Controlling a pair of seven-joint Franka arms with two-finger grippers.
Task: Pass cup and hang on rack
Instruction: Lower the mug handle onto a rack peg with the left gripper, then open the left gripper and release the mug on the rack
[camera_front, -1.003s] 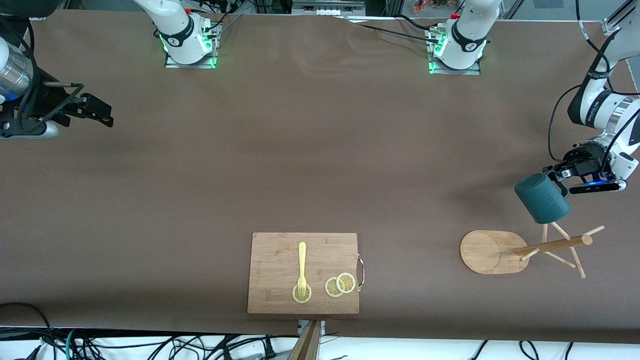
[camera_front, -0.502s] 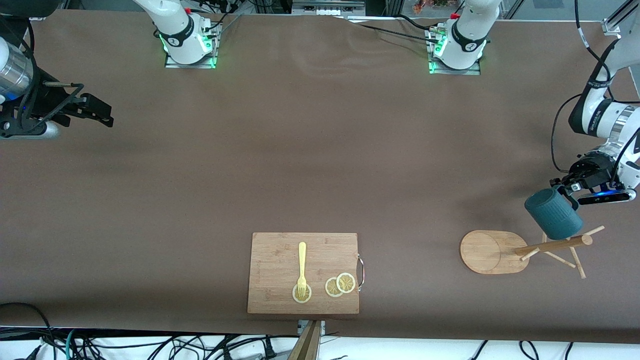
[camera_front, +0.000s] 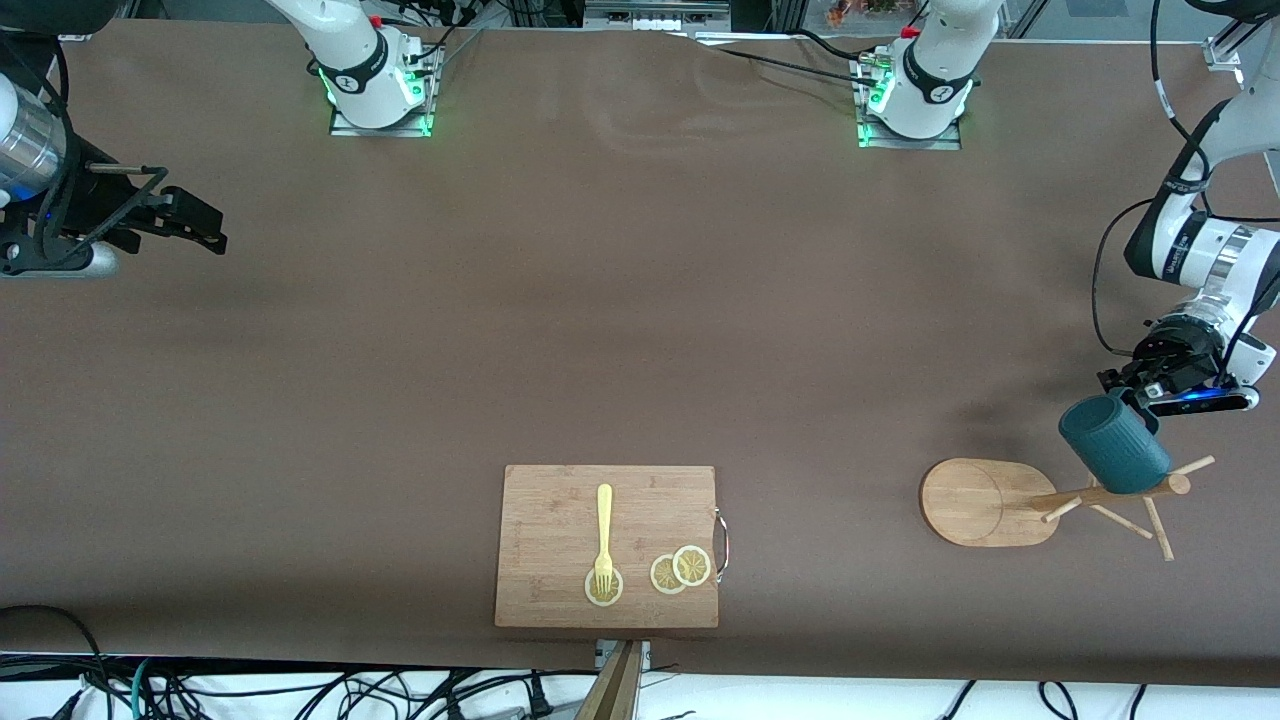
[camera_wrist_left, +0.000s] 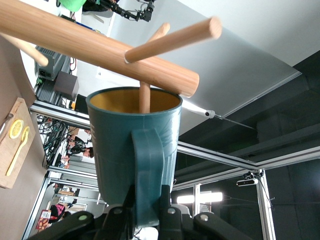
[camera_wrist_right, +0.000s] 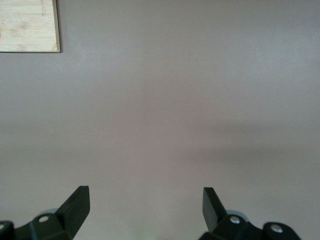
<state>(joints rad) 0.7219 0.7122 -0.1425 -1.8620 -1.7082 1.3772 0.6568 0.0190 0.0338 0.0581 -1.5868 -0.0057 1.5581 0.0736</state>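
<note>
Left gripper (camera_front: 1140, 402) clamps ribbed dark teal mug (camera_front: 1114, 444) by handle | lowered onto light wooden mug tree (camera_front: 1060, 500), peg entering mouth | hang nearly done | right gripper (camera_wrist_right: 145, 207) spread, waiting.

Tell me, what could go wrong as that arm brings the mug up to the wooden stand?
The left pincer grips the cup only by its handle, so it might twist. The cup is against the rack, where a peg pokes into its mouth; pushing on could tip the rack. The right pincer waits open, too distant to help.
</note>
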